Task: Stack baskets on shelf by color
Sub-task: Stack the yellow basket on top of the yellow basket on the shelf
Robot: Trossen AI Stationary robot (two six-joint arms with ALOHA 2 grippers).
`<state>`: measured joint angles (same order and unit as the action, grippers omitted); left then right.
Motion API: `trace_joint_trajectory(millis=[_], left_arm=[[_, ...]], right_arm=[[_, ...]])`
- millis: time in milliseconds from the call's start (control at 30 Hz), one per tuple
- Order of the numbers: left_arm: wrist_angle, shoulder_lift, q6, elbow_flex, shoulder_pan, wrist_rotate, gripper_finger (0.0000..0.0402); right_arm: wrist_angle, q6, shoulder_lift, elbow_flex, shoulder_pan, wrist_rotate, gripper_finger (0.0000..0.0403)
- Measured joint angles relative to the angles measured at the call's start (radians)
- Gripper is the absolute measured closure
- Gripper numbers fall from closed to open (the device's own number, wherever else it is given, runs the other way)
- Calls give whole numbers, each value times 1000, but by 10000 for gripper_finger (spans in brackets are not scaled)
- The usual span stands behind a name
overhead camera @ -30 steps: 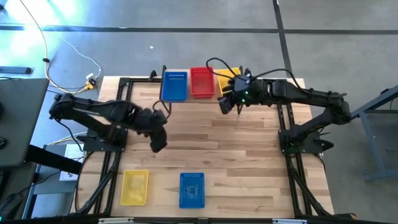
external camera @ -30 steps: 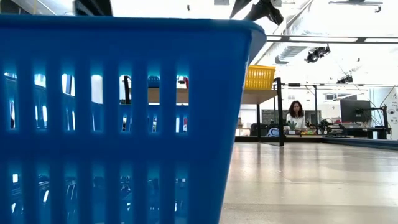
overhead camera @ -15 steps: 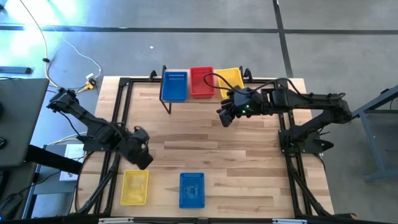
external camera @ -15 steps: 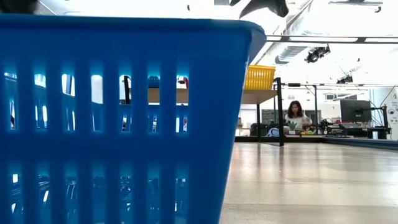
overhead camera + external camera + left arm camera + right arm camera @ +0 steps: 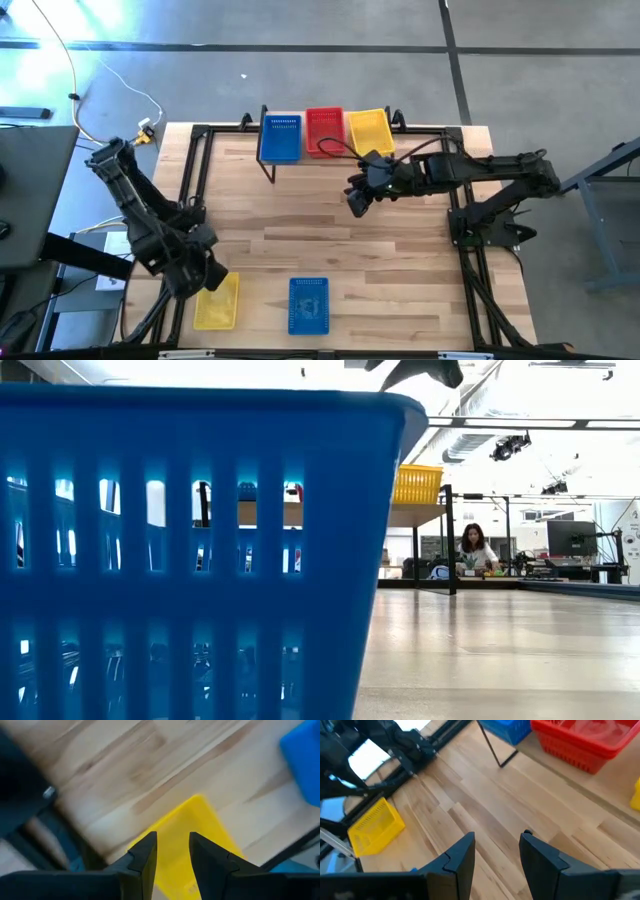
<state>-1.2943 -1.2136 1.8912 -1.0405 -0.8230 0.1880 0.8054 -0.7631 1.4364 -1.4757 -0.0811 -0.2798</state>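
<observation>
Since a second ago left gripper (image 5: 198, 283) has swung down over the loose yellow mesh basket (image 5: 216, 301), jaws narrowly apart, empty. Right gripper (image 5: 357, 199) has backed off the plank shelf (image 5: 268, 160), jaws parted, yellow basket (image 5: 369, 131) left there.

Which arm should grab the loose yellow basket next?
Left. Its claw hangs open beside the yellow basket at the table's near edge; the right claw is far off, near the shelf.
</observation>
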Motion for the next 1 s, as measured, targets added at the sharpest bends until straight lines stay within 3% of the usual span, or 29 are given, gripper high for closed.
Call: trace_joint_trajectory(millis=[467,1000], left_arm=[[17,-138,337,0,-201,-123,298],[104,-301,350,0,-211,-151,298]], right_arm=[[7,0,37,0,-36,2,263],[7,-26,37,0,-71,0,263]])
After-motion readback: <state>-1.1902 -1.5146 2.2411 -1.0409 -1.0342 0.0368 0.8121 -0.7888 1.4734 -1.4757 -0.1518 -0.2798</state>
